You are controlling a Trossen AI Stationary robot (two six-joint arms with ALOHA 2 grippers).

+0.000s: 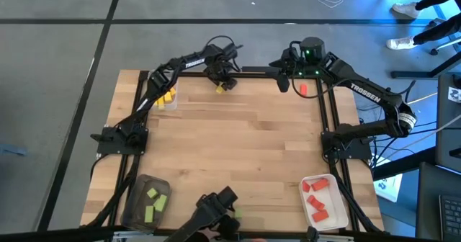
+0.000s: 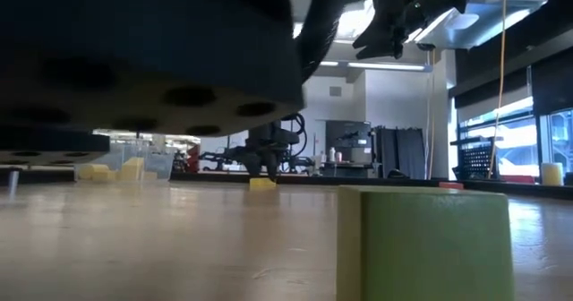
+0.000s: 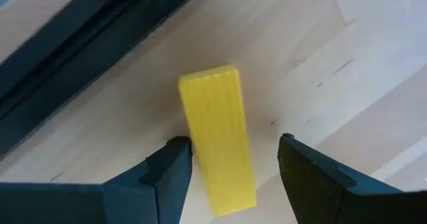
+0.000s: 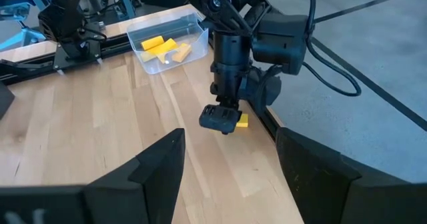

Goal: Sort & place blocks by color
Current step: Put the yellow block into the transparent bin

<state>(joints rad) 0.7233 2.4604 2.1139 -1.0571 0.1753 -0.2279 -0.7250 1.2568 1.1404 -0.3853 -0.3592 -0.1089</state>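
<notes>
A yellow block lies flat on the wooden table near its far edge. My left gripper points down over the block, open, one finger on each long side; one finger stands close against it, and I cannot tell whether they touch. My right gripper hovers open above the far right of the table, holding nothing, beside a red block. Yellow blocks lie in a clear tray, green blocks in a dark tray, red blocks in a white tray.
A dark rail runs along the far edge just behind the yellow block. A lone green block sits at the near edge by the low camera. Bare wood spreads across the table's middle.
</notes>
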